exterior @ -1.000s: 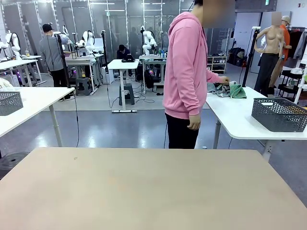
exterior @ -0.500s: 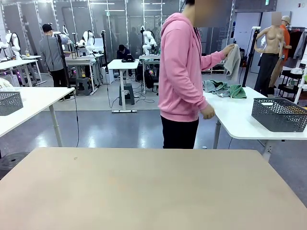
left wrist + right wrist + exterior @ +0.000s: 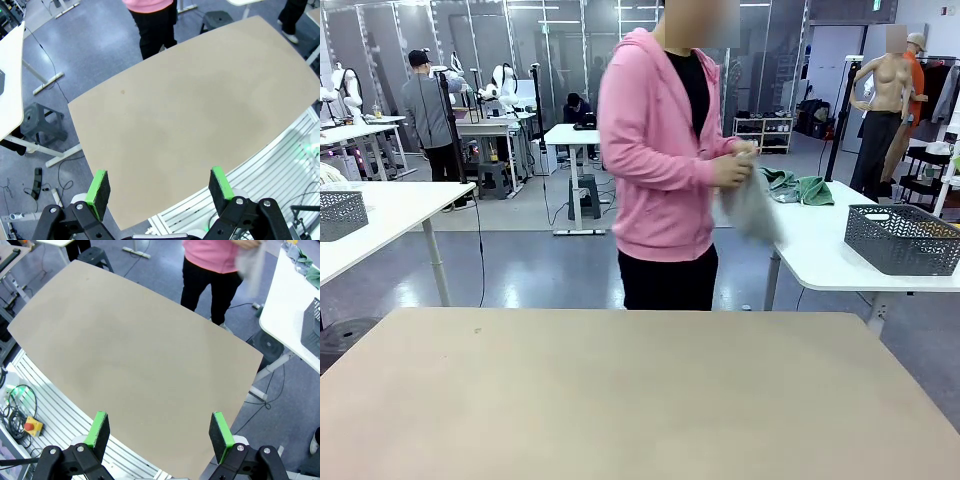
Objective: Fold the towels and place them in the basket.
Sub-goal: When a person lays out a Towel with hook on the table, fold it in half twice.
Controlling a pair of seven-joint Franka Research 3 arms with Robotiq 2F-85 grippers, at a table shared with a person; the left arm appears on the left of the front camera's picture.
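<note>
Person (image 3: 660,170) has turned from side table (image 3: 820,250) toward work table (image 3: 640,400) with grey towel (image 3: 752,208) in both hands, other towels (image 3: 798,187) and basket (image 3: 902,238) left behind there, so folding not started; left gripper (image 3: 159,189) and right gripper (image 3: 159,432) hang wide open, empty

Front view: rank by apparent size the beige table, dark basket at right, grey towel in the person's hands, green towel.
1. beige table
2. dark basket, cut by the picture's edge
3. grey towel, blurred, so only roughly placed
4. green towel
</note>
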